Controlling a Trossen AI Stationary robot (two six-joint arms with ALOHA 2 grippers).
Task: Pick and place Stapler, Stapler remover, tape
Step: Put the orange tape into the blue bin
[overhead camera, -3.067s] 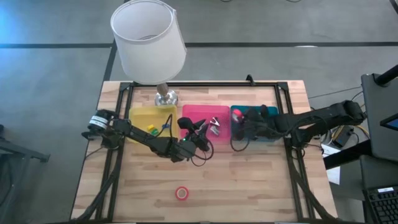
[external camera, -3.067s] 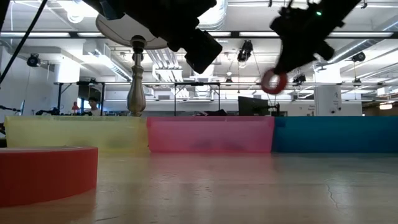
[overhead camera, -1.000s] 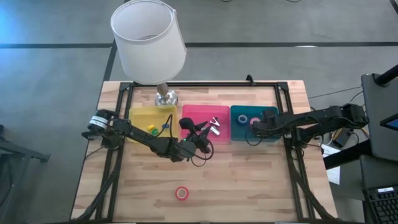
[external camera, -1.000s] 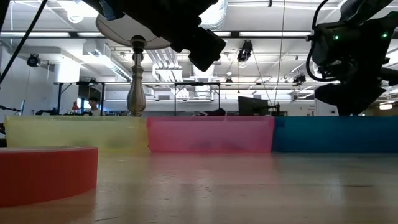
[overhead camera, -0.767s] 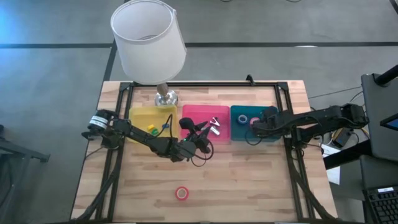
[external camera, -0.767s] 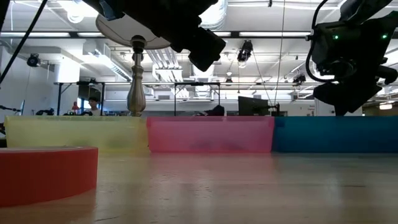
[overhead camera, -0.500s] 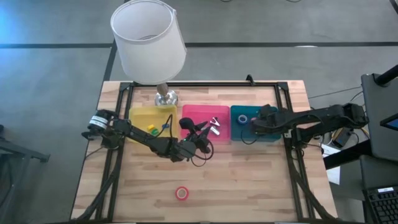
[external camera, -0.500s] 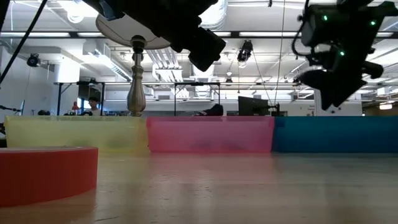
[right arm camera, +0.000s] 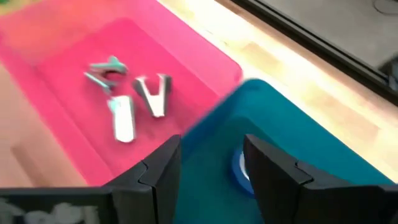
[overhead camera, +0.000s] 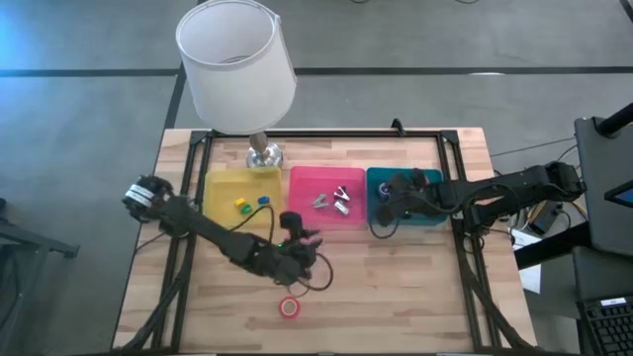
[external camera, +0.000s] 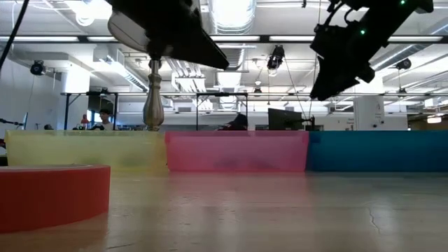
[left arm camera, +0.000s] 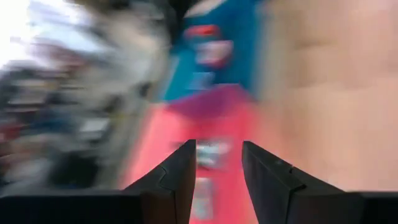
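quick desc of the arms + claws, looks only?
Both arms are dark, jointed links with black cables looped alongside. The left arm has a pale ring at its base and a green light near the left claw. The right claw has two dark, angular, blocky fingers.

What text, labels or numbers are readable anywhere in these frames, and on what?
None readable.
Red tape: no print visible on it.
Yellow bin, pink bin, blue bin: walls plain, no labels.
Lamp shade: blank.
Metal pieces in the pink bin: no marking can be made out.
Room behind the table, low view: any signs there are too small to read.
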